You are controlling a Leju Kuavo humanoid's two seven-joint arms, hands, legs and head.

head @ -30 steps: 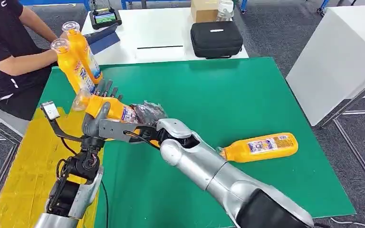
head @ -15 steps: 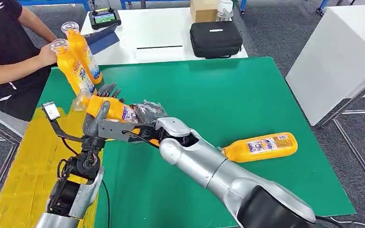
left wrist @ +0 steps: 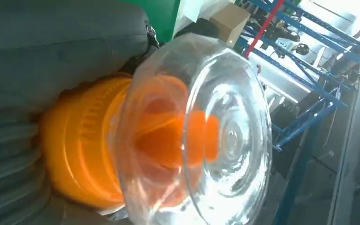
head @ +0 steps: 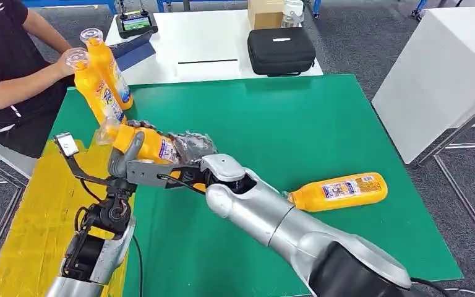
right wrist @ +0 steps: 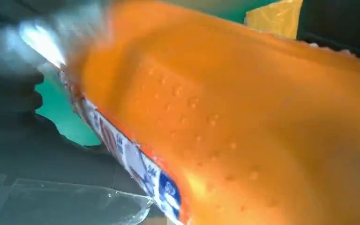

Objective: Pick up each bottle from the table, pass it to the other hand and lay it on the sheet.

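Both hands meet over the left part of the green table point(head: 297, 117), close to its edge beside the yellow sheet point(head: 31, 216). Between them is an orange bottle point(head: 143, 141), held above the table top and lying almost flat, with its clear cap point(head: 104, 130) pointing to the far left, toward the person point(head: 6, 68) who sits at the table corner. At the end nearest the cap, the left hand point(head: 130, 151) holds the bottle: its grey thumb point(head: 131, 148) crosses the front of the orange body and its dark fingers curl over the top. From the left wrist camera, the cap point(left wrist: 201, 131) and the orange shoulder point(left wrist: 79, 154) lie right against the grey hand point(left wrist: 51, 51). On the other end, the right hand point(head: 192, 147) opens its dark fingers around the bottle's base, where the label point(head: 168, 148) is; from the right wrist camera, the orange body point(right wrist: 243, 117) is pressed close to this hand point(right wrist: 14, 93). A second bottle point(head: 340, 190) lies on its side on the green table near the right forearm, well apart from the hands. Two more bottles point(head: 102, 74) stand at the far left corner, beside the person. Behind the green table, a black case point(head: 281, 51) rests on a white table point(head: 210, 43).
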